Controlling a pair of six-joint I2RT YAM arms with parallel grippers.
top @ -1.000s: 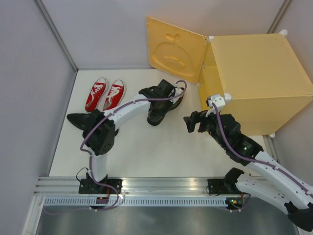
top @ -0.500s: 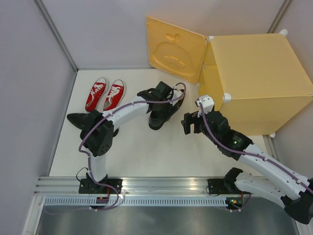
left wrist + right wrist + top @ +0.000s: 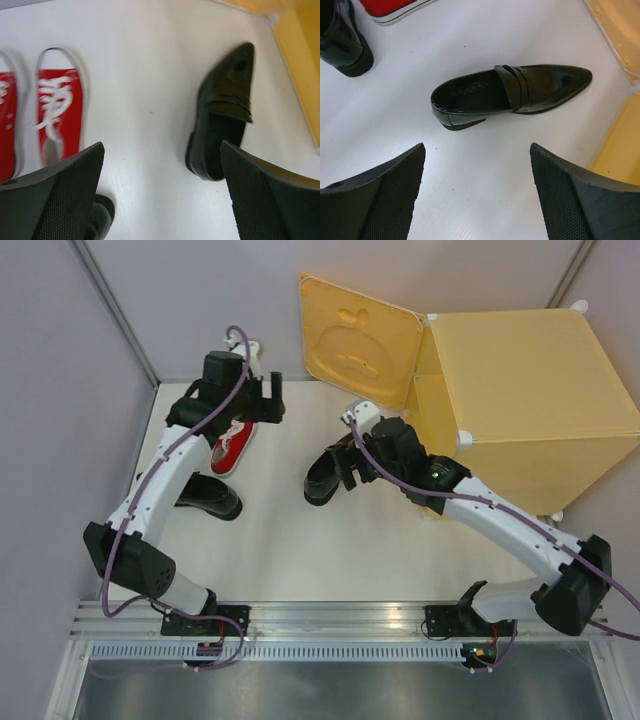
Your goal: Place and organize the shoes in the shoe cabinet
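Note:
Two glossy black shoes lie apart on the white table: one [image 3: 322, 478] [image 3: 515, 92] [image 3: 225, 115] in the middle, toe toward the yellow shoe cabinet [image 3: 530, 390], the other [image 3: 207, 496] [image 3: 342, 45] to the left. One red sneaker [image 3: 232, 447] shows beside my left arm; in the left wrist view both sneakers [image 3: 57, 115] lie side by side. My left gripper [image 3: 268, 400] [image 3: 161, 150] hangs open and empty high over the sneakers. My right gripper [image 3: 345, 468] [image 3: 477, 147] is open and empty, well above the middle black shoe.
The cabinet's door [image 3: 360, 340] stands swung open toward the back wall, left of the opening. Grey walls close in the table on the left and the back. The cabinet's yellow side [image 3: 620, 145] is close on the right of the right gripper.
The left gripper opened, let go of the middle black shoe and swung back left over the sneakers. The right arm moved left to that shoe.

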